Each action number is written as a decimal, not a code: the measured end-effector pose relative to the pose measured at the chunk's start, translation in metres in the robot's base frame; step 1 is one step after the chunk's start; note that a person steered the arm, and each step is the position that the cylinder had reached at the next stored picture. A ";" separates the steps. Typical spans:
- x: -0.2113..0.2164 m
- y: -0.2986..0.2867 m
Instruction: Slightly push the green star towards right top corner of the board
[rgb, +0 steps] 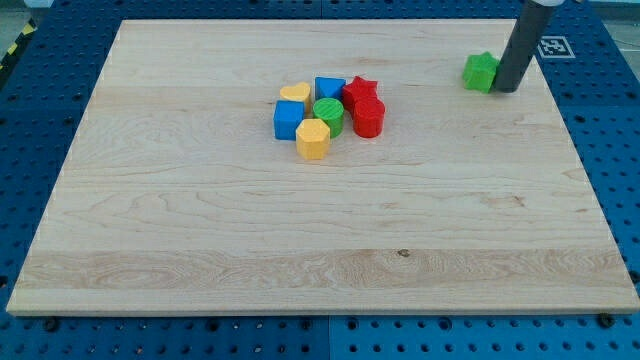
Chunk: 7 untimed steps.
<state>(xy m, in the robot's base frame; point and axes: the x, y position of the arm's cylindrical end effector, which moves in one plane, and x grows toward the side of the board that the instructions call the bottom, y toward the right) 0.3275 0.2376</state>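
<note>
- The green star-shaped block (481, 72) lies near the top right corner of the pale wooden bench (300, 230).
- My tip (507, 90), the lower end of the dark rod, touches the star's right side.
- There are no fingers; the rod ends bare.
- A cluster of blocks sits well apart, left of the star: yellow heart (294, 94), blue block (329, 89), red star (360, 92), green cylinder (328, 115), red cylinder (368, 118), blue cube (290, 120), yellow hexagonal block (313, 139).
</note>
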 end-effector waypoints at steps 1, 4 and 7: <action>-0.003 0.000; 0.040 -0.008; 0.057 -0.049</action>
<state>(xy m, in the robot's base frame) 0.3841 0.1889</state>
